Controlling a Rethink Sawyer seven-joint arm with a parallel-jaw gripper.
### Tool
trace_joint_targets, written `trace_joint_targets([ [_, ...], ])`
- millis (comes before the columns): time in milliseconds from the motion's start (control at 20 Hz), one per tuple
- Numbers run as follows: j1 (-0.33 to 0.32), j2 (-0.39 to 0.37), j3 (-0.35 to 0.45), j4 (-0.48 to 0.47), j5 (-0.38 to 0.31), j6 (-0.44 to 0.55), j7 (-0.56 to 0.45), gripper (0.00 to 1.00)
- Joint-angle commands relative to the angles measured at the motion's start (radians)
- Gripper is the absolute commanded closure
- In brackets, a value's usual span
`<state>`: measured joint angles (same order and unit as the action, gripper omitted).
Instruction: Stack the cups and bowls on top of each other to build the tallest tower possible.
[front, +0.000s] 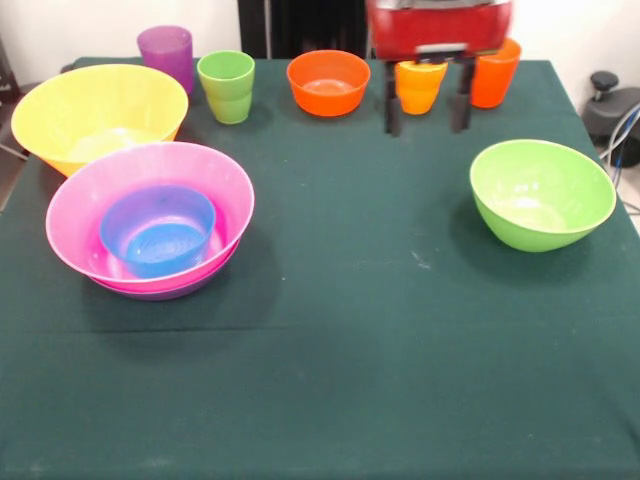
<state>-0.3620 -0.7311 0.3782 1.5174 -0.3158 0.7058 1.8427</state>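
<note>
The tower (150, 225) stands at the left: a pink bowl (90, 215) nested in a purple bowl (165, 292) whose rim just shows beneath, with a blue bowl (158, 232) inside. A yellow bowl (98, 115) sits behind it. Along the far edge stand a purple cup (165, 55), a light green cup (226, 85), an orange bowl (328, 82), a yellow-orange cup (420, 87) and an orange cup (495, 75). A light green bowl (542, 192) sits alone at the right. My gripper (426, 125) is open, its black fingers (393, 105) hanging in the air in front of the yellow-orange cup.
A dark green cloth (330, 350) covers the table, with its wide middle and near part bare. Black equipment with cables (610, 105) sits just off the table's right edge.
</note>
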Motion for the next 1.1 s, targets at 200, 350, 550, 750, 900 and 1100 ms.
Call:
trace_joint_targets([
  [200, 0.099, 0.072, -0.095, 0.055, -0.024, -0.014, 0.174, 0.0],
  [350, 0.133, 0.078, -0.122, 0.038, -0.018, 0.017, 0.194, 0.0],
  [550, 0.145, 0.1, -0.129, 0.029, 0.005, 0.002, 0.185, 0.0],
  [750, 0.143, 0.14, -0.142, 0.035, 0.04, -0.042, 0.214, 0.0],
  [900, 0.15, 0.167, -0.157, 0.031, 0.059, -0.068, 0.235, 0.0],
  [1100, 0.173, 0.198, -0.184, 0.026, 0.081, -0.103, 0.265, 0.0],
])
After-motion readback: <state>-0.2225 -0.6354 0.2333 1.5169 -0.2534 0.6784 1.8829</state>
